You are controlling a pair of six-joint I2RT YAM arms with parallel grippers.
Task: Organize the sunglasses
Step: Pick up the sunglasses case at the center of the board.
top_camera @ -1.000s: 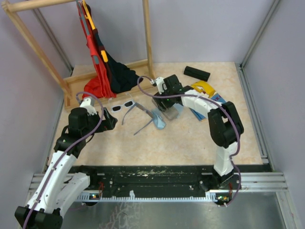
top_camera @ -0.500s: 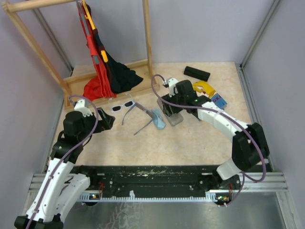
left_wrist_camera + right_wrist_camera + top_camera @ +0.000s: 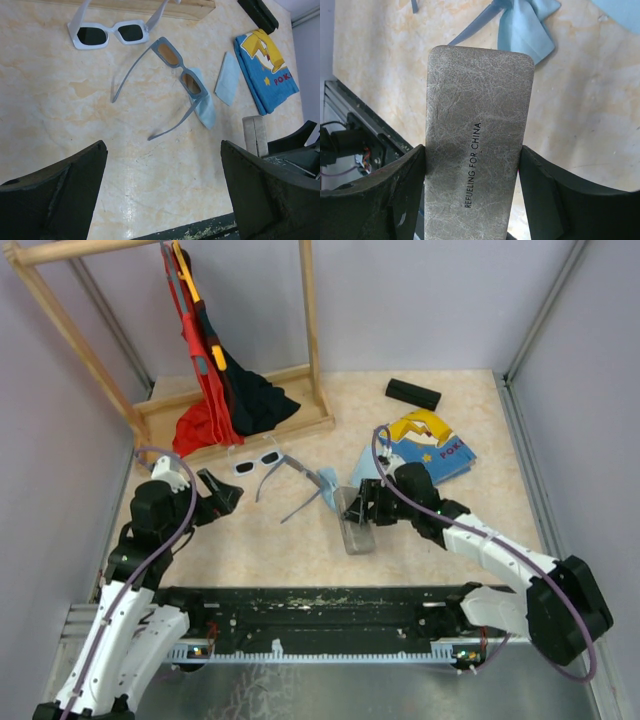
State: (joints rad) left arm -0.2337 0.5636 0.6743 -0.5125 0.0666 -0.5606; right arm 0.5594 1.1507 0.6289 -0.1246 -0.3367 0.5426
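The left gripper [image 3: 162,185] hangs with jaws spread wide and nothing between them. Just ahead of it is bare table [image 3: 300,550], then the grey sunglasses [image 3: 175,65], one end lying on a light-blue cloth [image 3: 205,105]. Farther ahead, the white sunglasses [image 3: 112,34] sit close against the wooden rack [image 3: 240,430]. The right gripper [image 3: 472,175] is clamped on the long sides of a grey case [image 3: 477,125], whose far end points at the cloth, near it but apart. Bare surface lies between this gripper and the black rail [image 3: 320,605] behind it. The tabletop is mottled beige, and pale lilac walls close it on three sides.
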